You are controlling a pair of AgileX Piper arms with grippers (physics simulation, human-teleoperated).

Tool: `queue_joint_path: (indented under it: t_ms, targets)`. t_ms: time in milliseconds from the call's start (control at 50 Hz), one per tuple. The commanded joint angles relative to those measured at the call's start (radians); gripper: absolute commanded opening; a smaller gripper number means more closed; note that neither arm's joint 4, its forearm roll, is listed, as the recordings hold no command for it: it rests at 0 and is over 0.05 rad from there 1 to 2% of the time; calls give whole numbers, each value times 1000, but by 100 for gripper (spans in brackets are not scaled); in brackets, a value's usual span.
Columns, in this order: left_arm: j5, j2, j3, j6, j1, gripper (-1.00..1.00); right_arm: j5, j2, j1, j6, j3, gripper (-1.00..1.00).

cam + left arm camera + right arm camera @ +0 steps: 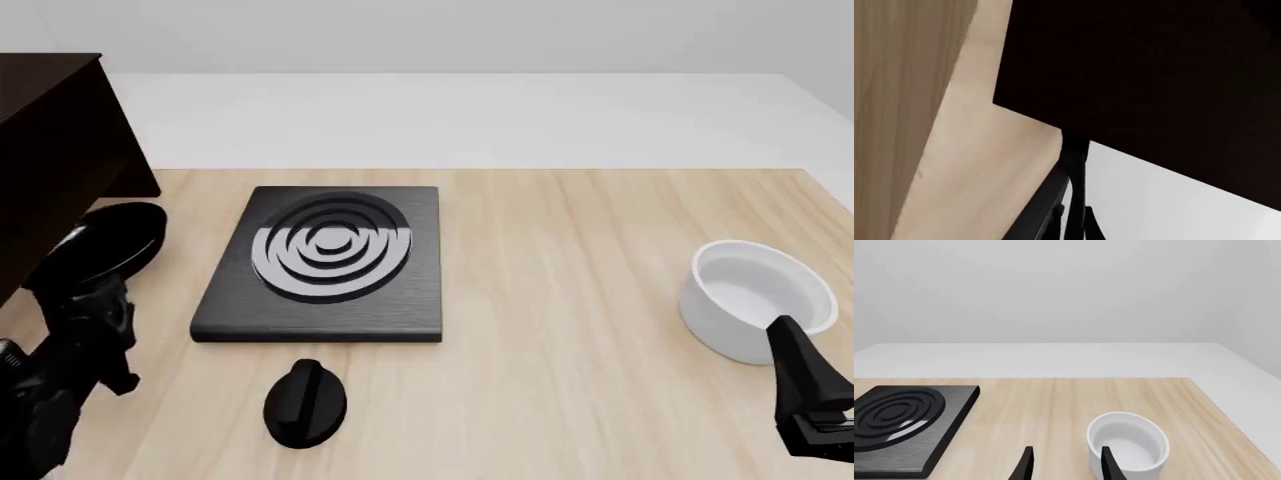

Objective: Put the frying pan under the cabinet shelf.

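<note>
Presently: left gripper [83,300] at table's [601,260] left edge, clamped on frying pan [114,240] handle — pan just ahead of fingertips, tilted, its far side tucked against cabinet shelf [54,160]. Left wrist view: dark cabinet board [1141,75] close overhead, slim black handle [1074,170] running forward between fingers.

Right gripper [1066,465] parked low, jaws apart, grasping nothing — white bowl [1129,447] just ahead of right fingertip. Stove plate [327,262] right of left gripper; black knob [306,402] near it.
</note>
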Motion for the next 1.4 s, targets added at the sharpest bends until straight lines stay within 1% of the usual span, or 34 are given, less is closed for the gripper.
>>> queue_joint_path:
  t_ms: [20,40,80,120,140,180,220,240,280,300,360,420,460,480,540,580,760,800,820,840,860,880,900,920,960,1020,1040,1060,1120,1180,1200,1220,1280,1400]
  targets:
    - [2,118,1,91,199,-100,0,0,0,0,0,100]
    - [1,141,2,71,201,-100,0,0,0,0,0,100]
    - [4,109,-2,97,229,-100,0,0,0,0,0,100]
    - [2,121,-4,67,231,-100,0,0,0,0,0,100]
    - [23,103,-13,100,271,-100,0,0,0,0,0,100]
    - [13,109,-11,82,268,-100,0,0,0,1,0,100]
    - [37,97,-19,98,283,-100,0,0,0,0,0,100]
    - [81,82,-39,128,315,-100,0,0,0,0,0,100]
    - [46,118,-32,102,295,-100,0,0,0,0,0,100]
    - [74,102,-38,126,313,-100,0,-1,0,0,0,100]
    - [66,109,-36,122,305,-100,0,0,0,0,0,100]
    - [122,83,-57,147,359,-100,0,0,0,0,0,100]
    - [126,88,-60,134,371,-100,0,1,0,0,0,100]
    - [166,68,-75,150,412,-100,0,0,0,0,0,100]
    - [170,50,-79,149,418,-100,0,0,0,0,0,100]
    - [225,22,-92,174,459,-100,0,0,0,0,0,100]
    - [239,-7,-75,173,433,-100,0,0,0,0,0,100]
    - [245,-14,-79,182,423,-100,0,0,0,0,0,100]
    - [288,-75,-94,230,426,-100,0,0,0,0,0,100]
    - [290,-77,-95,231,426,-100,0,0,0,0,0,100]
    - [194,-48,-76,181,319,-100,0,-1,0,1,0,100]
    - [191,-46,-76,181,319,-100,0,-1,0,1,0,100]
    - [260,-114,-103,236,281,-100,0,0,0,0,0,100]
    - [226,-75,-84,211,265,100,0,0,0,0,0,100]
    - [260,-70,-95,238,254,100,0,0,0,0,0,100]
    - [251,-64,-98,243,232,100,0,0,0,0,0,100]
    - [235,-40,-81,235,185,100,0,1,1,0,0,100]
    - [265,-69,-81,261,152,100,0,0,0,0,0,100]
    - [276,-88,-69,263,132,100,0,-1,0,0,0,100]
    - [349,-195,-31,315,105,100,0,0,0,0,0,100]
    - [350,-196,-31,315,105,100,0,0,0,0,0,100]
    - [332,-193,0,312,68,100,0,0,0,0,0,100]
    - [301,-188,24,305,68,100,0,0,0,0,0,100]
    - [358,-285,60,324,35,100,0,0,0,0,0,100]
